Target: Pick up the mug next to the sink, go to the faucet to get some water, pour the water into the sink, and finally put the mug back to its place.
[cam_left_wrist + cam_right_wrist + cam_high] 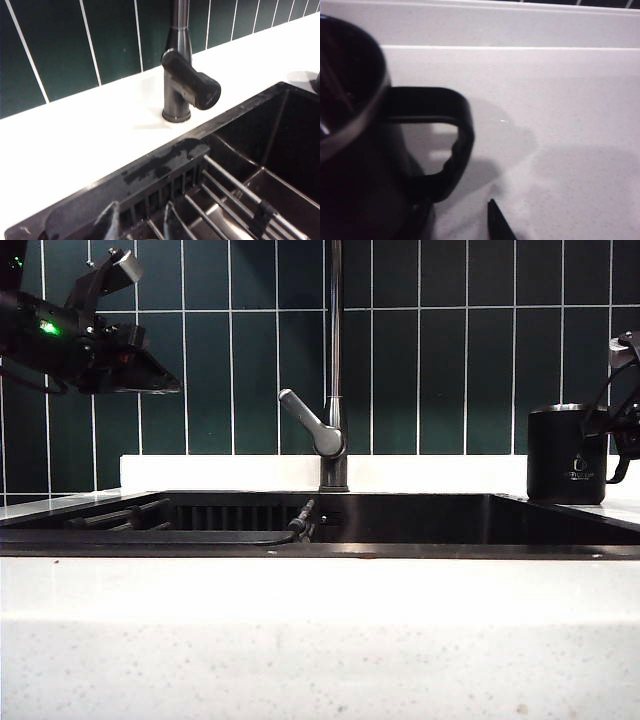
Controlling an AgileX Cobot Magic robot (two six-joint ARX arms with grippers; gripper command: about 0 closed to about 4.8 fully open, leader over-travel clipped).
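The pick-up looked to be the step in hand: the right gripper [457, 220], jaws apart and empty at the right edge of the exterior view, sat right beside the handle of the mug [566, 455], matte black with a silver rim, standing on the counter right of the sink [430, 522]. Next, I judged, the fingers had to straddle that thin handle and close. The left gripper [150, 380] hung upper left, holding nothing, part open.

mug [355, 165] upright on countertop [560, 100] | right hand [462, 220] open, by handle [455, 140]
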